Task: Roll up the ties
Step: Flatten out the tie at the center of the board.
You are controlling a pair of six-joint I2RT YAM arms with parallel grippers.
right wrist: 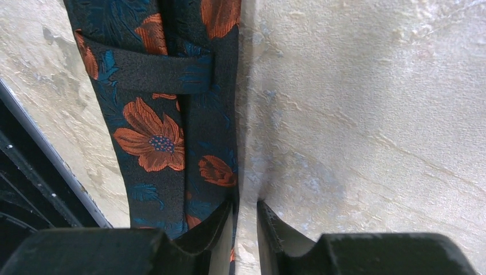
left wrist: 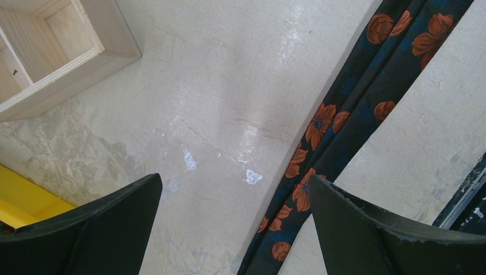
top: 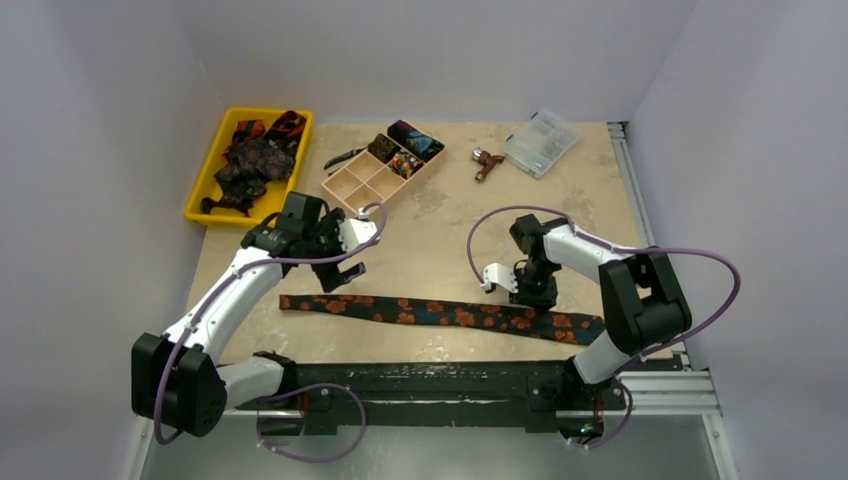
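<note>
Tie (left wrist: 344, 114): lying flat, running diagonally from upper right to the bottom edge.
Left gripper (left wrist: 234, 180): hovering above the table (left wrist: 200, 103), jaws standing wide apart.
Wooden box (left wrist: 114, 54): sitting top left.
Yellow tray (left wrist: 23, 195): peeking in at the left edge.

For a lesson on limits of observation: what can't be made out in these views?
1. Top view: the wide end of the flat tie, hidden behind the right arm.
2. Right wrist view: whether the right gripper pinches that tie; its fingertips cover the edge.
3. Top view: how many heaped ties fill the yellow tray; too small.
</note>
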